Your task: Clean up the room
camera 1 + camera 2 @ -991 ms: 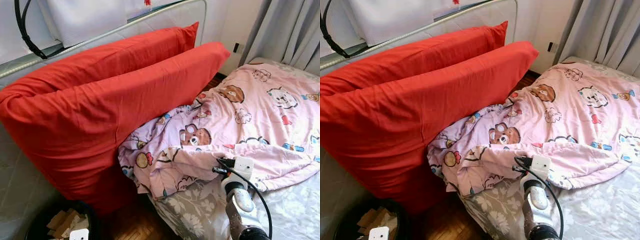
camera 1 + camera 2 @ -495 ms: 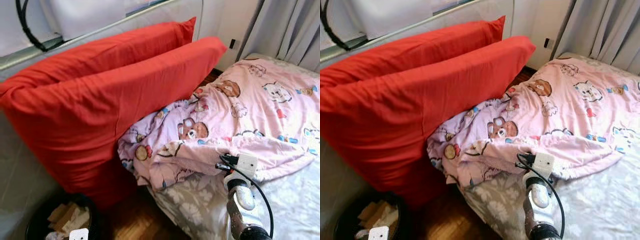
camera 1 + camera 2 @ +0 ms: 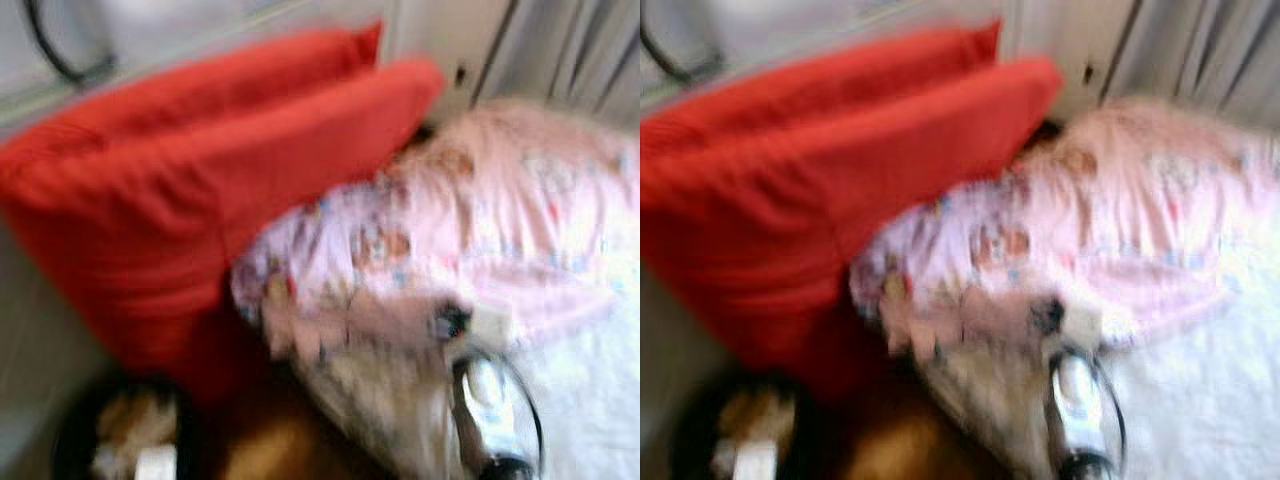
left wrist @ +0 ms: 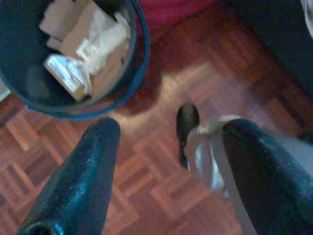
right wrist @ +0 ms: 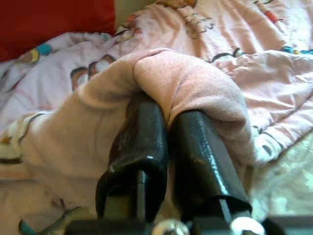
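Note:
A pink cartoon-print blanket [image 3: 520, 200] lies crumpled over the bed, one end spilling towards one big folded red cushion [image 3: 200, 170]. My right gripper [image 5: 166, 117] is shut on a fold of the blanket [image 5: 195, 83] near its front edge, and the cloth bulges over both black fingers. In the blurred head views the right gripper [image 3: 450, 322] sits at that same edge, with the silver arm below it. My left gripper [image 4: 170, 128] hangs open over the wooden floor, holding nothing.
A dark round bin [image 4: 134, 58] with cardboard and paper scraps stands on the parquet floor [image 4: 161, 196], beside the cushion. A grey floral sheet [image 3: 590, 400] covers the mattress. Grey curtains [image 3: 590, 50] hang at the back right.
The head views have gone blurred and shifted slightly, so the camera is moving. My right gripper stays at the blanket's front edge.

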